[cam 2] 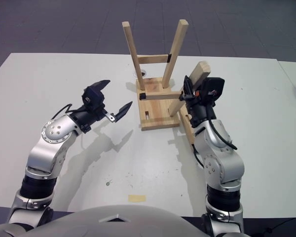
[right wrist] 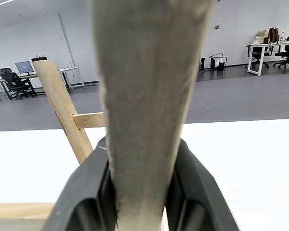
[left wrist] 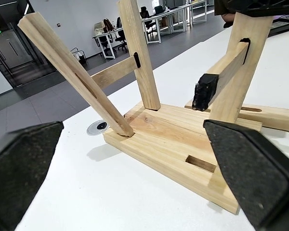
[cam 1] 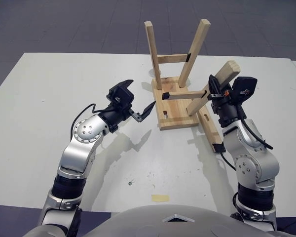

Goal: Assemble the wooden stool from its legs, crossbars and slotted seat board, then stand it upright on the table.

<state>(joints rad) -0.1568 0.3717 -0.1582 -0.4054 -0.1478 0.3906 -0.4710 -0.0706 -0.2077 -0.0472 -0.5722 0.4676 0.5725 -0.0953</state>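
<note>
The slotted seat board [cam 1: 173, 109] lies flat on the white table. Two wooden legs [cam 1: 197, 46] joined by a crossbar [cam 1: 171, 58] stand up from its far side. A third leg [cam 1: 214, 85] with a crossbar [cam 1: 184, 95] leans at the board's right edge, and my right gripper [cam 1: 218, 94] is shut on this leg. In the right wrist view the leg [right wrist: 144, 110] sits between the black pads [right wrist: 82, 192]. Another wooden piece [cam 1: 209, 129] lies flat on the table right of the board. My left gripper [cam 1: 137, 101] hangs open just left of the board, holding nothing.
A small yellow tape scrap [cam 1: 160, 198] lies near the table's front edge. A round grommet [left wrist: 96, 127] sits in the table behind the board. The table's left half is bare white surface [cam 1: 34, 108]. Beyond the far edge is dark floor.
</note>
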